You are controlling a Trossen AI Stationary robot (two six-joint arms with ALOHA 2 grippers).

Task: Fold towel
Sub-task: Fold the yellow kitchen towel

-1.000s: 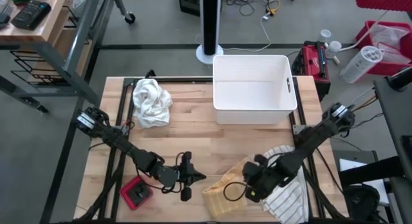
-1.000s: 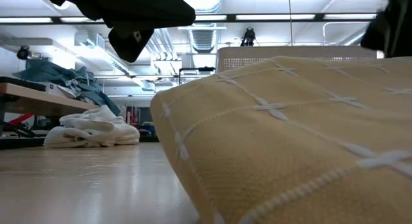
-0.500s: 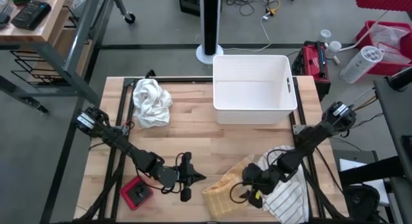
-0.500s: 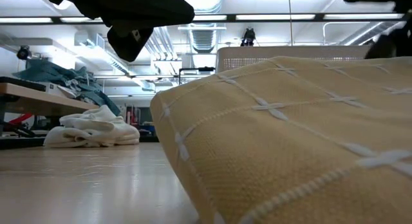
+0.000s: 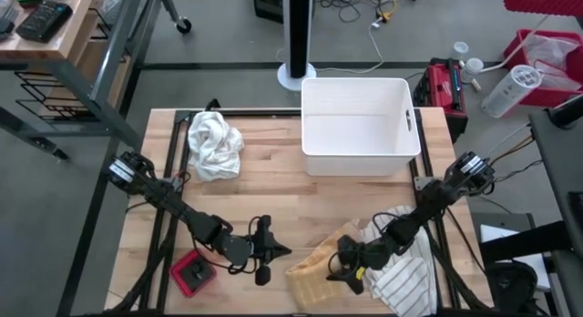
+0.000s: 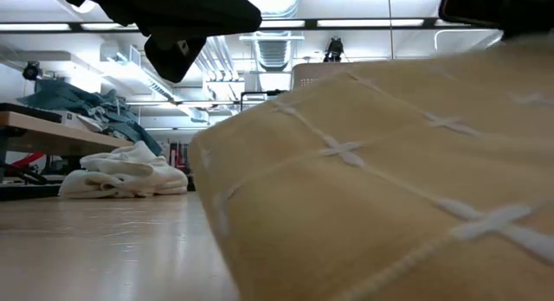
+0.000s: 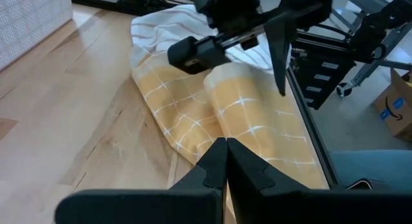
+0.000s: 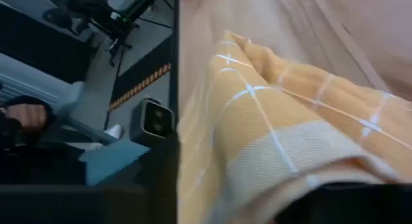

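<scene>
Fold towel, opening step: yellow checked towel (image 5: 314, 267) bunched at the table's near edge, my right pincer (image 5: 344, 270) closing on its raised fold, left pincer (image 5: 270, 250) pressed together alongside; next, draw cloth flat.

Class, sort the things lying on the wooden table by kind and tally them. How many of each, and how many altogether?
Cloths: 3 (white towel, yellow checked towel, striped cloth)
Bins: 1 (white bin)
Small red devices: 1 (red device)
Total: 5
</scene>
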